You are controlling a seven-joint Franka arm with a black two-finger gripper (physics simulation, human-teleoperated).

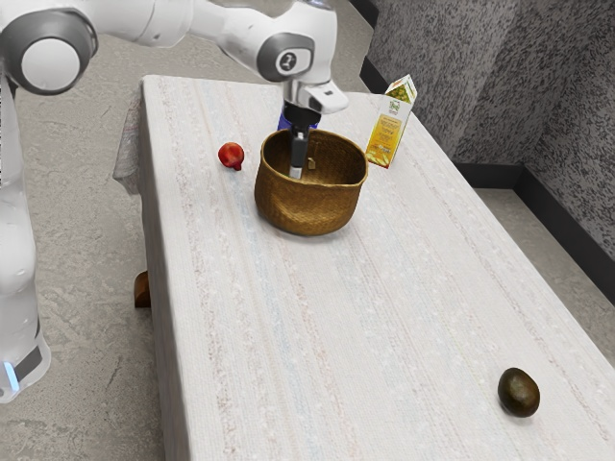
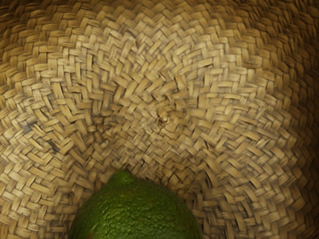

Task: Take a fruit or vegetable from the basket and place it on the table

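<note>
In the exterior view, the arm (image 1: 154, 19) comes from the upper left, and the tool (image 1: 302, 170) points down into the woven basket (image 1: 307, 208), its lower end being below the rim. I cannot tell whether the tool is spread, pressed together, or pinching something. The basket stands upright on the worktop (image 1: 356, 327), which has a pale cloth (image 1: 221, 307) with faint stripes. Near the basket, toward the exterior view's left, lies a small red fruit (image 1: 231, 156). On the other side stands an upright carton (image 1: 387, 133), yellow and white. A blue thing (image 1: 283, 120) is partly hidden behind the tool and the basket. A dark, egg-shaped fruit (image 1: 518, 392) lies well apart from these, toward the exterior view's lower right, also on the cloth.

In the wrist view, the inside of the basket has a zigzag weave. A green fruit (image 2: 137, 211) with bumpy skin and a small blunt tip is inside the basket, under the tool. I cannot tell if the tool touches it.
</note>
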